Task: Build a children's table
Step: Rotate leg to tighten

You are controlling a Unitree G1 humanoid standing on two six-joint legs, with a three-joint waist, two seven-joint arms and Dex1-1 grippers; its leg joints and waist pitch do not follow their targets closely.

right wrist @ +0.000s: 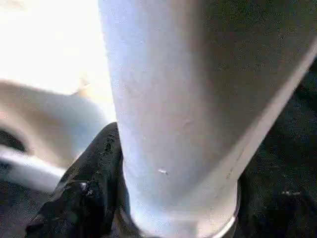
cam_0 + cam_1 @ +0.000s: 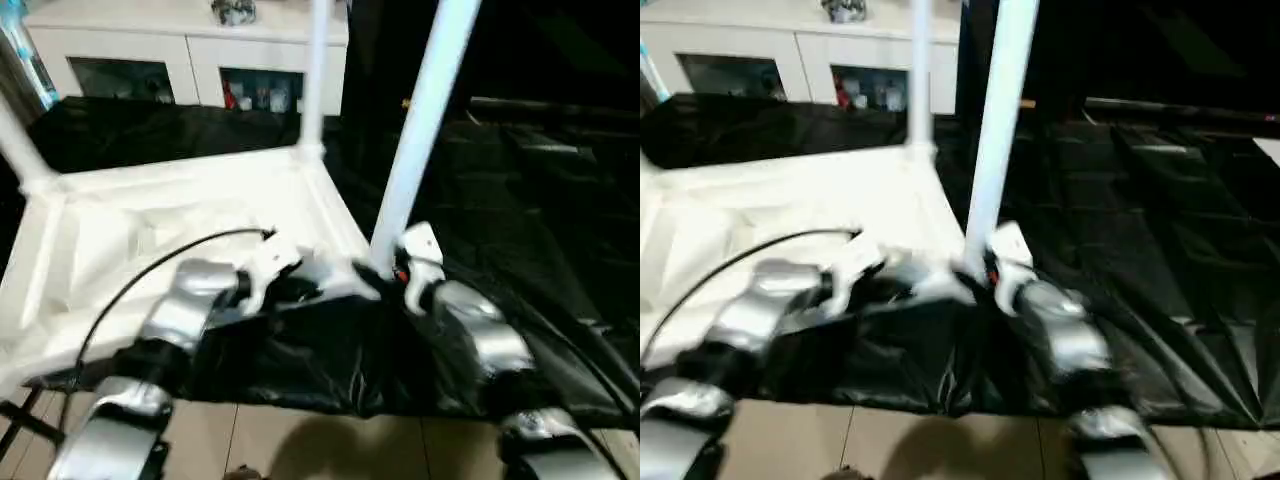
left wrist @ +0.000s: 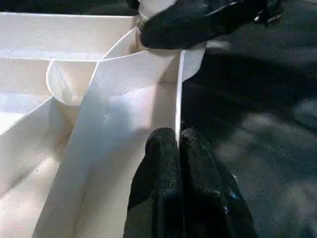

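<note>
Our left gripper (image 3: 178, 148) has its fingers clenched on the rim of the upturned table top (image 2: 150, 230) on black sheeting; our right gripper (image 2: 405, 270) fingers grasp the near-corner leg (image 2: 420, 130).

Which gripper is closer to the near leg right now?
Right. The right gripper is around the base of the near leg at its corner socket. The left gripper is shut on the tabletop rim, just beside that corner.
</note>
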